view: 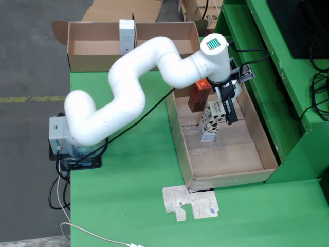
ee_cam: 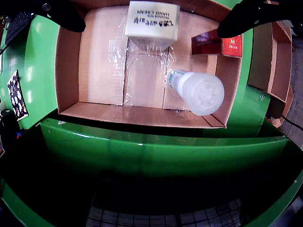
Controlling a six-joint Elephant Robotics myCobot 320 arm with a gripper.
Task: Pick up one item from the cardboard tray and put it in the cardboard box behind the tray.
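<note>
The white arm reaches from its base at the left of the green surface across to the cardboard tray on the right of the fixed view. The end effector hangs over the tray's far half, its dark fingers spread wide at the upper corners of the riding view — nothing is between them. Below it stands a white patterned hand cream box, with a red box just behind it. The riding view also shows a clear bottle with a white cap beside them in the tray. Behind the tray, at the surface's far edge, sits the open cardboard box — a white carton stands inside it.
</note>
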